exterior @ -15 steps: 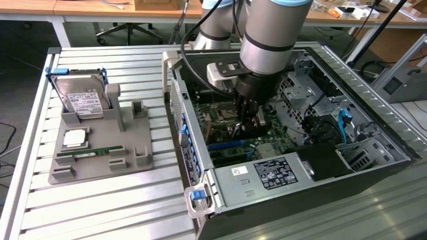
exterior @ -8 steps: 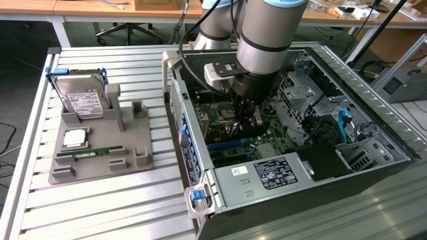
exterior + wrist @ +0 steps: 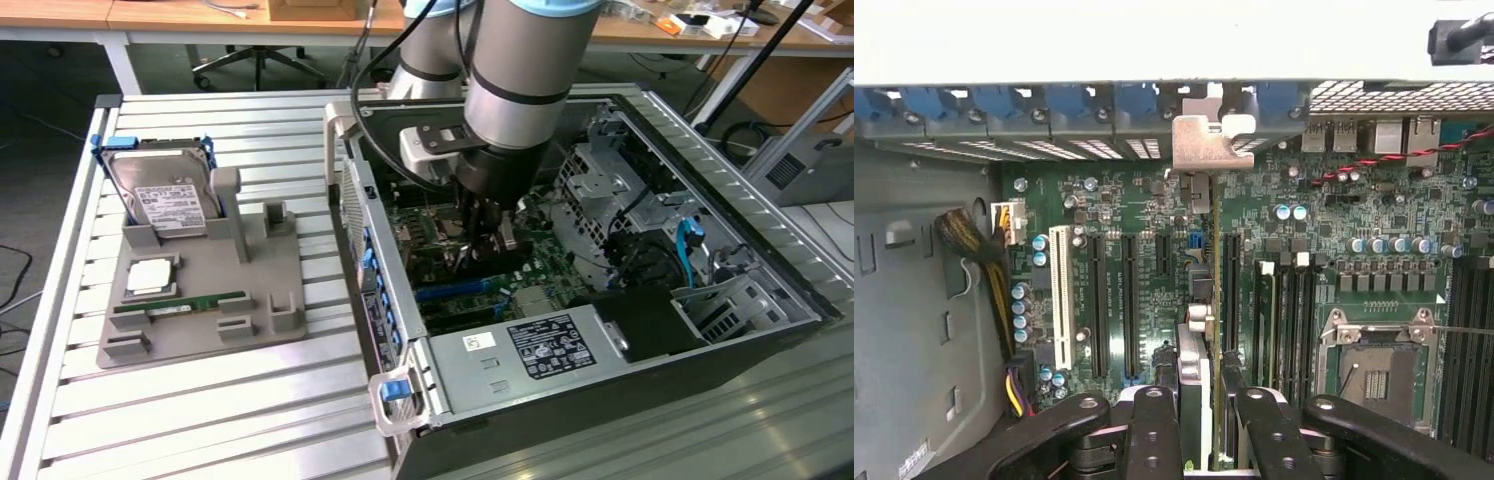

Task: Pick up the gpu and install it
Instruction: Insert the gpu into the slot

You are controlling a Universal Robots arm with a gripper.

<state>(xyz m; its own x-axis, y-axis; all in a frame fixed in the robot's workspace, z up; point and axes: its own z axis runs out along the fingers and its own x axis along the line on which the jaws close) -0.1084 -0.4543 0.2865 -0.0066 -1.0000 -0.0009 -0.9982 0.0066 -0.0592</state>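
The arm was down inside the open computer case [image 3: 747, 250] on the bench [image 3: 267, 420], and the end effector [image 3: 1204, 425] was clamped on the gpu [image 3: 1194, 380], one finger on each face, the card held on edge over the motherboard [image 3: 1134, 210]. In the wrist view the card ran as a thin line away from the fingers, its silvery bracket [image 3: 1206, 140] up against the rear wall of the case, just beside the row of blue clips [image 3: 1004, 105]. It sat among the long black slots [image 3: 1099, 305], well apart from the white slot [image 3: 1063, 295], though whether its edge was already in a slot or just above one I could not tell. To my eye, the thing to get right here was alignment: the card square to the slot along its whole length, bracket tongue lined up with the gap at the rear wall, pressure straight down and even, no twist, since a tilted card could catch on the neighbouring components. Off to the exterior view's left, the grey holder [image 3: 200, 310] carried the hard drive [image 3: 167, 200] and the memory stick [image 3: 180, 303], both untouched
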